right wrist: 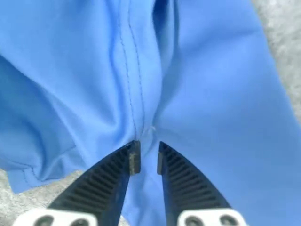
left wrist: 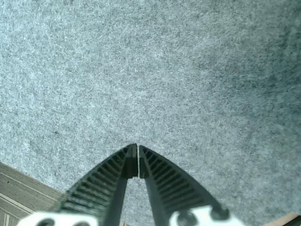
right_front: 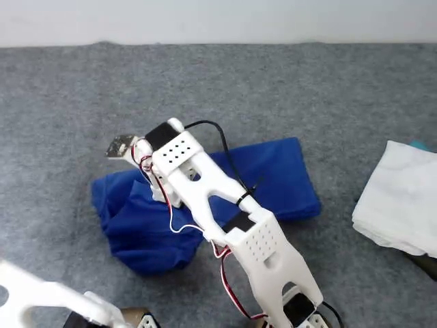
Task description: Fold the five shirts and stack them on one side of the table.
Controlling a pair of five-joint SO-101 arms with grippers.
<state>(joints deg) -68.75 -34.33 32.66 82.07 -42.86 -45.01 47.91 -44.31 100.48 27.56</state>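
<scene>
A blue shirt lies crumpled in the middle of the grey felt table, bunched up at its left end. My right arm stretches over it from the front edge. In the right wrist view the right gripper presses down into the blue shirt, and the creases and a seam run together at its narrowly parted tips, which pinch a fold. My left gripper is shut with nothing in it, above bare felt. The left arm sits at the front left corner.
A stack of white folded cloth lies at the right edge, with a sliver of teal behind it. The felt's edge and a wooden floor show close to the left gripper. Bare felt stretches along the back.
</scene>
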